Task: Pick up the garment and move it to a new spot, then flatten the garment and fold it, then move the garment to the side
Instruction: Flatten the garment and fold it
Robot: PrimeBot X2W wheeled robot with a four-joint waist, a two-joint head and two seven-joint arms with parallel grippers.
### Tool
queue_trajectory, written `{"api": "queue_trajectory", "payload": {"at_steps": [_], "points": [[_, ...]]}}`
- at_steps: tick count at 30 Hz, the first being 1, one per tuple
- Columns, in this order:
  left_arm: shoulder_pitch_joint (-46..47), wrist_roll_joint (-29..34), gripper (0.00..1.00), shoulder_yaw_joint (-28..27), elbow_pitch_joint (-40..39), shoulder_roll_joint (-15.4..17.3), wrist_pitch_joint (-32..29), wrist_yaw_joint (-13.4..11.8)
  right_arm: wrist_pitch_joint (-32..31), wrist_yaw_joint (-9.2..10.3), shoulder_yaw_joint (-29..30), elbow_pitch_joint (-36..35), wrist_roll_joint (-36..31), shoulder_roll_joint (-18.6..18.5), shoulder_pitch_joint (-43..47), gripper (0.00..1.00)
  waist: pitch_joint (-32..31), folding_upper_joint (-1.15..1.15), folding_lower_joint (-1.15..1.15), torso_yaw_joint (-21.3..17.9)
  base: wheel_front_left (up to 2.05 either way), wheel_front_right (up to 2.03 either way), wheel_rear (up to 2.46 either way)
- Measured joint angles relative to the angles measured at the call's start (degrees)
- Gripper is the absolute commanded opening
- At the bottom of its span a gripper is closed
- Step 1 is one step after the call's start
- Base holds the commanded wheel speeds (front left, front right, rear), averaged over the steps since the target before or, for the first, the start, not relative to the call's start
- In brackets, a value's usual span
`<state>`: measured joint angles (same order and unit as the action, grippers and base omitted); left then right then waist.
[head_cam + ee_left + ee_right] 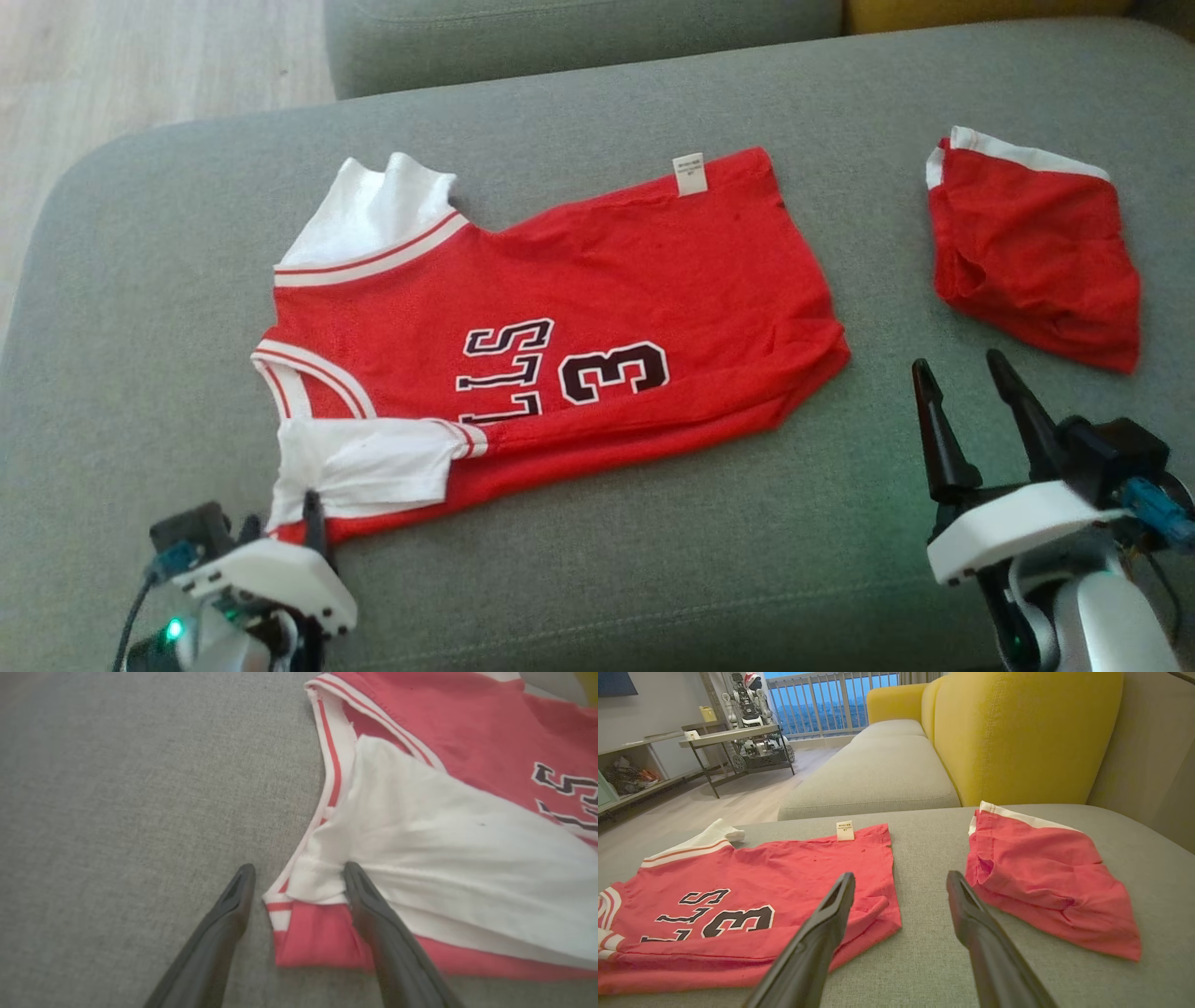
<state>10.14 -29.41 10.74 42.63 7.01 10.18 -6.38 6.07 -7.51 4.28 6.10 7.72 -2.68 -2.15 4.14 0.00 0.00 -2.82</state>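
The garment is a red jersey with white sleeves and dark lettering. It lies lengthwise on the grey sofa cushion, its lower long edge folded up over the print. My left gripper is open at the jersey's near-left corner. In the left wrist view the left gripper straddles that corner of the garment, one finger on the white sleeve and the other over bare cushion. My right gripper hovers open beyond the garment's hem. In the right wrist view the right gripper holds nothing, beside the garment.
Folded red shorts with a white band lie at the cushion's right, also seen as the shorts. A second grey cushion and yellow backrest stand behind. Wooden floor lies past the left edge, with a metal table beyond.
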Motion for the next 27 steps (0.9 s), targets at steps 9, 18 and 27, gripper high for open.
{"api": "queue_trajectory", "payload": {"at_steps": [9, 18, 27], "points": [[4.64, -0.01, 0.58, 0.13, 6.48, -0.09, 0.18, 0.41, 0.09, 0.0, -0.33, 0.07, 0.51, 0.0, 0.0, 1.0, 0.44, 0.0, 0.0, -0.77, 0.0, 0.0, 0.0], [5.88, -0.6, 0.0, 1.56, 7.02, -0.65, 1.37, 5.13, -2.68, 0.0, -0.6, 6.24, 8.24, 0.01, -1.59, 1.0, 0.32, 0.0, 0.0, 0.71, 0.0, 0.0, 0.0], [4.55, 1.63, 0.0, 3.66, 0.64, -0.74, 3.54, 4.86, -6.06, 0.0, 0.34, 30.47, 25.88, -0.03, -11.94, 1.0, 0.56, 0.0, 0.0, 4.31, 0.0, 0.0, 0.0]]}}
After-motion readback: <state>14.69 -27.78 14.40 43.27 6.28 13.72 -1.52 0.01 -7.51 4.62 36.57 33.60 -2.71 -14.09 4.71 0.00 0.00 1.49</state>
